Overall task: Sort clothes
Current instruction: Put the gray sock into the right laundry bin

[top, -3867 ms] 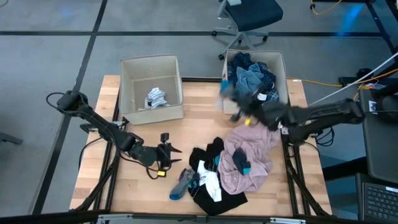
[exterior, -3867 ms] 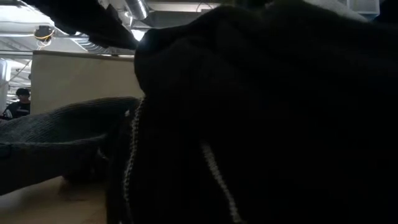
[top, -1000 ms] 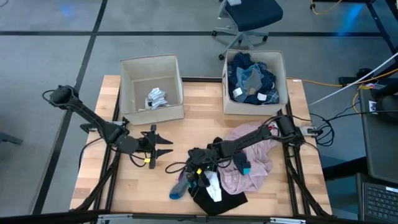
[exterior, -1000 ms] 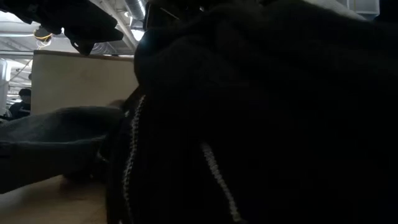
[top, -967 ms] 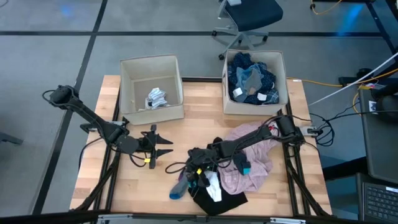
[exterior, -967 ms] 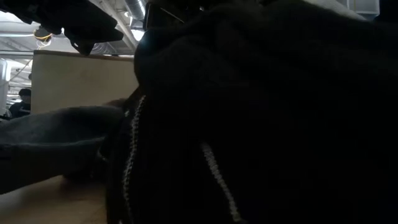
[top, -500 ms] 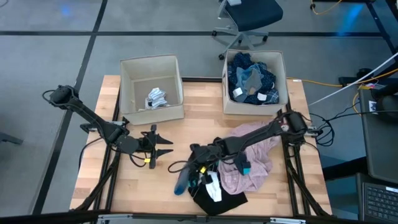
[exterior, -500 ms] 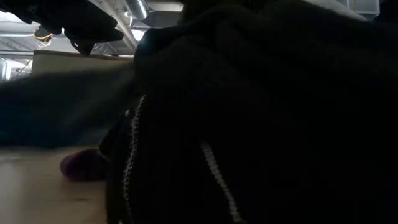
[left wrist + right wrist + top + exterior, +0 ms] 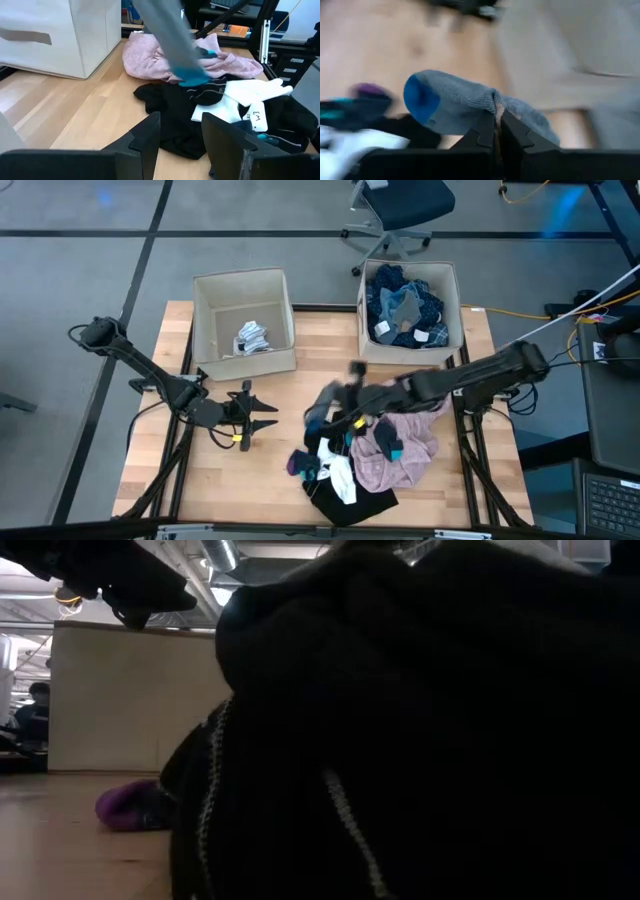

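Pile [image 9: 365, 455] lies at the table's near edge, right of centre: pink garment [image 9: 405, 442], black pieces [image 9: 350, 500], white sock [image 9: 340, 478], a purple-toed sock [image 9: 300, 464] at its left fringe. In the low view most of the frame is blocked by dark fabric [image 9: 420, 730].

Left gripper [image 9: 262, 416] is parked above the table [image 9: 230, 485], left of the pile, jaws part open, nothing held.

Right gripper [image 9: 336, 396] is shut on a grey sock [image 9: 470, 107], lifted above the pile's far-left edge; image there is blurred in the high view. In the right wrist view the sock is pinched at mid-length, folded over the fingertips, blue toe [image 9: 421, 98] hanging to one side. In the left wrist view its long axis is seen running steeply, blue toe lowest, just above the pile.

Far side: left box [image 9: 243, 325] with a pale sock bundle [image 9: 252, 338]; right box [image 9: 411, 310] with blue garments [image 9: 402, 302].

Risks, as judged:
- Pinch is narrow; slip could be caused by a fast swing.
- Hanging toe end could be snagged on the pile or on the box rim if carried low.
- Drop could be made into the wrong box; right one likely intended.
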Controlling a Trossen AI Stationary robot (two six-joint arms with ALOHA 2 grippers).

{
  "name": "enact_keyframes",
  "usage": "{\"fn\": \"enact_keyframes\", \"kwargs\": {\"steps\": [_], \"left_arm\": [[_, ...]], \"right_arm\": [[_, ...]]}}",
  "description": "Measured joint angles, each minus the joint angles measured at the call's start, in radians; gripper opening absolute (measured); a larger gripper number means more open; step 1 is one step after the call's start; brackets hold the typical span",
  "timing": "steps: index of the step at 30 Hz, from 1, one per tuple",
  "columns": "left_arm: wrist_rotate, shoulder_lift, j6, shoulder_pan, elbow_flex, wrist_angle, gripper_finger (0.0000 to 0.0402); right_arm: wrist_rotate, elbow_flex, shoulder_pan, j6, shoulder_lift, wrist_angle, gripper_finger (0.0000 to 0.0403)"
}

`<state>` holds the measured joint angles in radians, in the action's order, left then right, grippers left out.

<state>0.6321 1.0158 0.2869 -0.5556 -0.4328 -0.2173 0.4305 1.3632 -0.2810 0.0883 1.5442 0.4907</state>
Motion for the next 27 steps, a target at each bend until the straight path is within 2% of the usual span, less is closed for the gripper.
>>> {"fn": "enact_keyframes", "kwargs": {"steps": [7, 11, 14, 20, 27], "left_arm": [[0.0, 0.0, 0.002, 0.0, 0.0, -0.007, 0.0135], [0.0, 0.0, 0.006, 0.0, 0.0, -0.005, 0.0135], [0.0, 0.0, 0.006, 0.0, 0.0, -0.004, 0.0135], [0.0, 0.0, 0.005, 0.0, 0.0, -0.004, 0.0135], [0.0, 0.0, 0.013, 0.0, 0.0, -0.003, 0.0135]], "right_arm": [[0.325, 0.0, 0.064, -0.002, -0.219, 0.16, 0.0026], [0.434, 0.0, 0.154, -0.004, -0.315, 0.222, 0.0028], [0.478, 0.0, 0.239, -0.01, -0.364, 0.248, 0.0029], [0.47, 0.0, 0.441, -0.013, -0.392, 0.287, 0.003], [0.242, -0.002, 0.656, -0.104, -0.353, 0.32, 0.003]]}}
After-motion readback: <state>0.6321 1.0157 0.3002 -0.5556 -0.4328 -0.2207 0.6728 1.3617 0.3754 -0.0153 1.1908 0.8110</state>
